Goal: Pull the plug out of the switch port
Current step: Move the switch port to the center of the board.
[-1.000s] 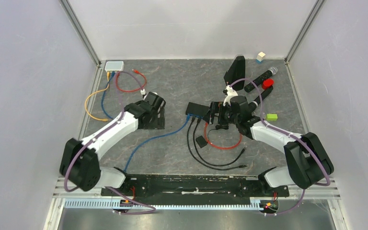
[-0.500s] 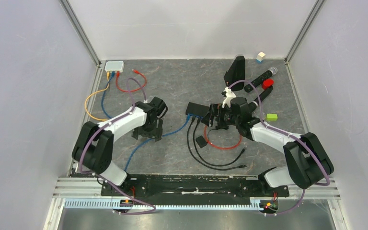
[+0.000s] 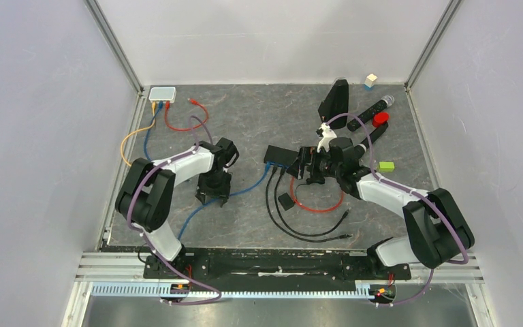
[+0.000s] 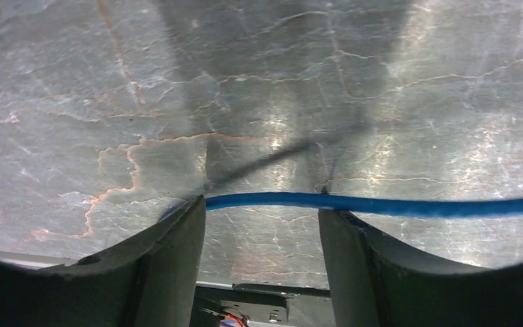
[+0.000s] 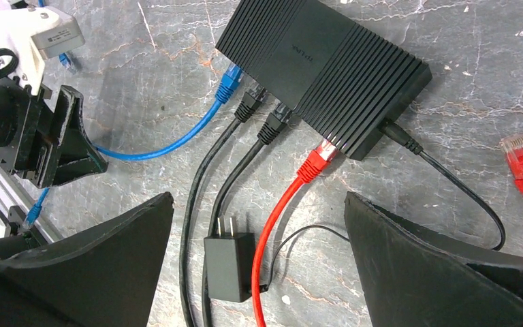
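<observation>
Blue cable (image 4: 408,204) lies flat on the grey marbled table (image 4: 279,82) and passes between the spread fingers of the left gripper (image 4: 262,208), which has not clamped it. Its blue plug (image 5: 229,82) sits in the black switch (image 5: 327,61), beside two black plugs (image 5: 248,105) and a red plug (image 5: 317,160). The right gripper (image 5: 259,197) hangs spread wide above them, holding nothing.

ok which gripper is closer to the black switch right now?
Right. The right gripper hangs open right beside the black switch, with its plugged ports in the wrist view. The left gripper is well off to the left, low over the blue cable.
</observation>
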`<state>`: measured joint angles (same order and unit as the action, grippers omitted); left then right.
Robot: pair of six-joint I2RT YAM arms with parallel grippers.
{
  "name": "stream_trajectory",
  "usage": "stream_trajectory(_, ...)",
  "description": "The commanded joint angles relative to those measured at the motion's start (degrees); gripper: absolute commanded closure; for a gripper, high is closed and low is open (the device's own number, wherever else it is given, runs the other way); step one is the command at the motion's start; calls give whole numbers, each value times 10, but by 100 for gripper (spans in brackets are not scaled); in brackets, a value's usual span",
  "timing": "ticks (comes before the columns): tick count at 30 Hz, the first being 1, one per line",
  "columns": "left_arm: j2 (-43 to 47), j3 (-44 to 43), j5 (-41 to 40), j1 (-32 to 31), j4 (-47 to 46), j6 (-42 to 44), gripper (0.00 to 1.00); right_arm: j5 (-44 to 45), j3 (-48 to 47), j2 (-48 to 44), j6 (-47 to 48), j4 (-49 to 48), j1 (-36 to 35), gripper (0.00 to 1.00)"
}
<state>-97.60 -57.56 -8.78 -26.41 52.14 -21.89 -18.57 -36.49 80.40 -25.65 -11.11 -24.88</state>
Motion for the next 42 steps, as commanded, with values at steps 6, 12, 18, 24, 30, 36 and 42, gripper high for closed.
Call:
stream_trajectory(6,-61,-16,46,16,-13,60,60,-16,-2,-7,6,-21,8,2)
stream_trajectory(12,-69,-16,77,16,-24,59,86,-18,-2,-5,4,-21,12,2)
stream_trajectory(18,5,10,249,16,-122,15,98,-15,-2,-1,5,-21,12,2)
stream_trajectory(24,56,17,254,15,-132,-23,95,-17,-1,8,5,-21,13,2)
stream_trajectory(30,140,-18,122,16,-78,23,22,-14,1,10,4,-24,12,2)
stream_trajectory(36,67,-62,53,23,7,71,17,-23,-1,20,0,-32,13,2)
stream_trajectory(42,8,-66,24,32,21,98,16,-23,3,19,2,-32,15,2)
